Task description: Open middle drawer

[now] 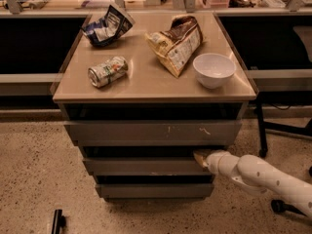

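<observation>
The middle drawer (146, 166) is a wide, shallow grey front, second of three in the cabinet under the tan tabletop (146, 77). It stands out a little, with a dark gap above it. My gripper (200, 158) reaches in from the right on a white arm (258, 175) and sits at the drawer's top right edge, its tip in the gap under the top drawer (151, 132). The bottom drawer (153, 190) is the shortest front.
On the tabletop lie a crushed can (107, 71), a blue chip bag (107, 26), a brown snack bag (178, 43) and a white bowl (214, 69). A chair base (282, 206) stands at the right. A black object (57, 221) lies on the speckled floor.
</observation>
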### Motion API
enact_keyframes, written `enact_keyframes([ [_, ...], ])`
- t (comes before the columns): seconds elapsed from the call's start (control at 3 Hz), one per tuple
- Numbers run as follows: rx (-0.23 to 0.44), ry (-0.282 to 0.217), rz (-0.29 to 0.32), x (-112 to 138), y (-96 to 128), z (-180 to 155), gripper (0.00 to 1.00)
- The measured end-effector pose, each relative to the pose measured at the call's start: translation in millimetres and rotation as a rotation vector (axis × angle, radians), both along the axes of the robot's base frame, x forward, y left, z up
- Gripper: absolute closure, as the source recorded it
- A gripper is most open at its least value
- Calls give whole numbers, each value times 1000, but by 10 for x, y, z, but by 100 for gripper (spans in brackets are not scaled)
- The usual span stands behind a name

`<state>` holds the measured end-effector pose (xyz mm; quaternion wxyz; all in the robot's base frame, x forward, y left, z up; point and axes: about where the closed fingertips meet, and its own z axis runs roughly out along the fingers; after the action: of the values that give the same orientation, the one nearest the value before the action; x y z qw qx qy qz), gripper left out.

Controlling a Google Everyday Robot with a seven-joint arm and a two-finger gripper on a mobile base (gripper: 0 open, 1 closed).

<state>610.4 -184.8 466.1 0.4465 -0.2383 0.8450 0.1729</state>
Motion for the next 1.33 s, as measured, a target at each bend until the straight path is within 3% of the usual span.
enact_keyframes([
  [0.67,-32,21,8,107,75,-103,100],
  [1.33,-58,54,27,-25,67,-198,100],
])
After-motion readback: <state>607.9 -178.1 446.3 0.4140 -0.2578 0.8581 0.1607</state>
